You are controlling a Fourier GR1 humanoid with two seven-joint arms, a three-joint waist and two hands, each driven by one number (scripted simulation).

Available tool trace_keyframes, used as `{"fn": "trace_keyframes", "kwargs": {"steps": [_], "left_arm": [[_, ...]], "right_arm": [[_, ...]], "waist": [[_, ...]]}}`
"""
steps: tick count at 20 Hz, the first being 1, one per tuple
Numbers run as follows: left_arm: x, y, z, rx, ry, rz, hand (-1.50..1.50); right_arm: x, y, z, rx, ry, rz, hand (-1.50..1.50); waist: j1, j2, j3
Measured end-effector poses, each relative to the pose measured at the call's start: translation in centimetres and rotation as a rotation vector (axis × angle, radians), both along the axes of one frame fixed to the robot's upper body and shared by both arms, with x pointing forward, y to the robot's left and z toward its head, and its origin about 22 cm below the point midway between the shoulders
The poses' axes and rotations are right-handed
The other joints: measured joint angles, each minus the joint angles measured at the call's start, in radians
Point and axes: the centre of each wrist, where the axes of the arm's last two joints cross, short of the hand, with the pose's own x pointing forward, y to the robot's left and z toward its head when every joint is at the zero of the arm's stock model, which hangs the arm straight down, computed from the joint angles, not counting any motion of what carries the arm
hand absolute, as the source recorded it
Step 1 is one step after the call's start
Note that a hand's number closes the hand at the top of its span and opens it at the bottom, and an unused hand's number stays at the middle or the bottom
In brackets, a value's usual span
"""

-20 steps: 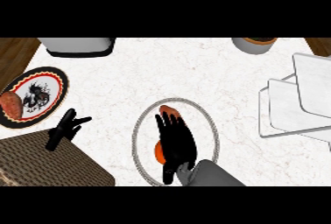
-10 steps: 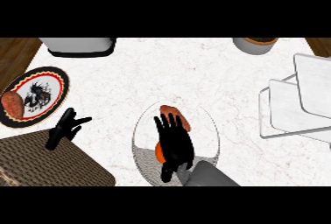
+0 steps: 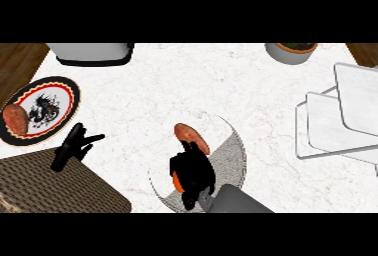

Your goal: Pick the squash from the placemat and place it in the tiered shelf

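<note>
tiered shelf (image 3: 347, 120) sitting white at right | placemat (image 3: 229, 155) lying round, grey-white | right hand (image 3: 193, 172) curling over squash (image 3: 191, 138), a bright orange thing lying on placemat | left hand (image 3: 74, 146) resting, fingers straight

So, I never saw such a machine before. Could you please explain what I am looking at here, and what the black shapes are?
This is one picture taken from the robot's head, looking steeply down at a marble counter. The black shapes are its two hands. The right robot hand reaches onto a round placemat, over something orange; whether it holds this I cannot tell. A reddish-brown vegetable lies just beyond its fingers. The left robot hand rests open over a woven mat. At the left is a plate with another vegetable. The white shelf stands at the right, a pot at the top.
</note>
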Motion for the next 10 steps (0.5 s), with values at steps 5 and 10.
{"fn": "trace_keyframes", "kwargs": {"steps": [5, 10], "left_arm": [[0.1, -0.6, 0.2, 0.011, -0.008, -0.007, 0.00], [-0.5, 0.0, 0.1, 0.002, -0.006, 0.014, 0.00]], "right_arm": [[-0.9, 0.5, -0.4, 0.074, 0.007, 0.045, 1.50], [-2.5, -0.2, 1.3, 0.160, -0.049, 0.035, 1.50]], "waist": [[0.000, 0.007, 0.004], [-0.016, 0.008, 0.005]]}}
